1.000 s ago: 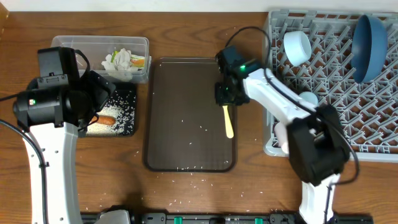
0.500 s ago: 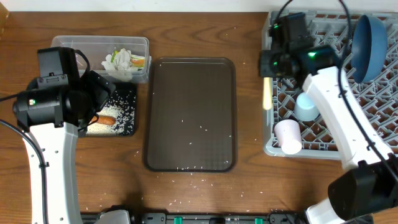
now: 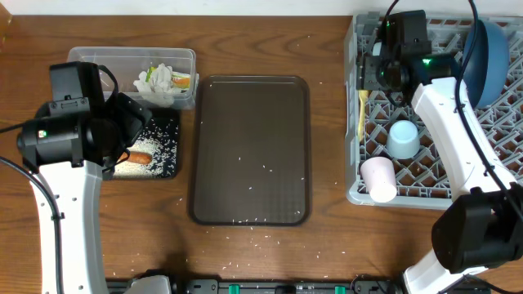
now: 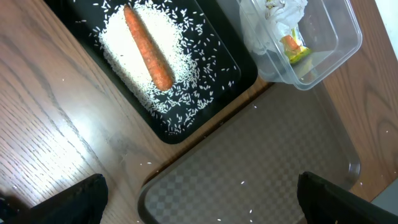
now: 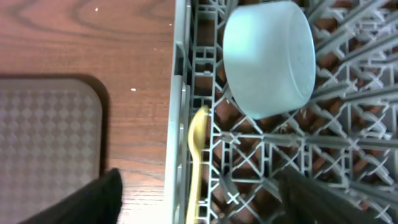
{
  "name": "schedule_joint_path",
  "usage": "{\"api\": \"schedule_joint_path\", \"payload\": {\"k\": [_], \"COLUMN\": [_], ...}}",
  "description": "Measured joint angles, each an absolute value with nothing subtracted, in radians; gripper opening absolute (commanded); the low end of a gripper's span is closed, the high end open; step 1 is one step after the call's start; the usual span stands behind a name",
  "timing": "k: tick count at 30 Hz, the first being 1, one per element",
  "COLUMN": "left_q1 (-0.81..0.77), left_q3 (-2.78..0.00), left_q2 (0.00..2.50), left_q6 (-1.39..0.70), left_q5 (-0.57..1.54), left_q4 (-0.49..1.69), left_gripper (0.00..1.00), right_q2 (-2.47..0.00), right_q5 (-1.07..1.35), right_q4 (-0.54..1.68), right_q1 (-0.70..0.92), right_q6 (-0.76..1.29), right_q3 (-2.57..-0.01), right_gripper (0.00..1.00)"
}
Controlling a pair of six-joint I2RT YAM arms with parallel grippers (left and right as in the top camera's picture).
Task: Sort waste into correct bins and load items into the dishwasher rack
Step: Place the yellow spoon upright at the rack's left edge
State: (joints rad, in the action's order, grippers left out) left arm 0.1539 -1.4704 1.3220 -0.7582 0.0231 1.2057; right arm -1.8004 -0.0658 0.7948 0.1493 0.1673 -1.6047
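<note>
Standing wide apart with nothing held, the right jaws are seen over the yellow spoon (image 5: pixel 198 162). The spoon is laid flat along the left wall of the dishwasher rack (image 5: pixel 180 93), just beside the light-blue cup (image 5: pixel 267 59). It is judged light, stiff and smooth, best gripped across its thin handle. The left jaws are also spread wide and empty, above the black tray (image 4: pixel 236 68) near the counter's left edge.

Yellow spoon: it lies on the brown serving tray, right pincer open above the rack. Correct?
No. The yellow spoon lies in the dishwasher rack along its tray-side wall, not on the serving tray, as the right wrist view shows. The right pincer is open above it.
</note>
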Motion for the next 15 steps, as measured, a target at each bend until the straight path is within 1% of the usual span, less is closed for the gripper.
{"api": "schedule_joint_path", "payload": {"k": [1,4,8,10,15], "left_q1": [0.154,0.154,0.154,0.154,0.154], "left_q3": [-1.47,-1.47,-1.47,-1.47,-1.47], "left_q2": [1.322,1.322,1.322,1.322,1.322], "left_q6": [-0.758,-0.758,-0.758,-0.758,-0.758], "left_q5": [0.023,0.023,0.023,0.023,0.023], "left_q4": [1.206,1.206,1.206,1.206,1.206], "left_gripper": [0.98,0.98,0.98,0.98,0.98], "right_q2": [-1.8,-1.8,-1.777,-1.726,-1.493], "right_q5": [-0.064,-0.047,-0.02,-0.012,-0.007], "right_q4": [0.799,0.858,1.012,1.082,1.108], "right_q1": [0.15,0.15,0.156,0.159,0.17], "right_q6": [0.163,0.157,0.157,0.157,0.156], "right_q3": [-1.605,-1.614,-1.682,-1.728,-1.798], "right_gripper": [0.99,0.99,0.99,0.99,0.99]}}
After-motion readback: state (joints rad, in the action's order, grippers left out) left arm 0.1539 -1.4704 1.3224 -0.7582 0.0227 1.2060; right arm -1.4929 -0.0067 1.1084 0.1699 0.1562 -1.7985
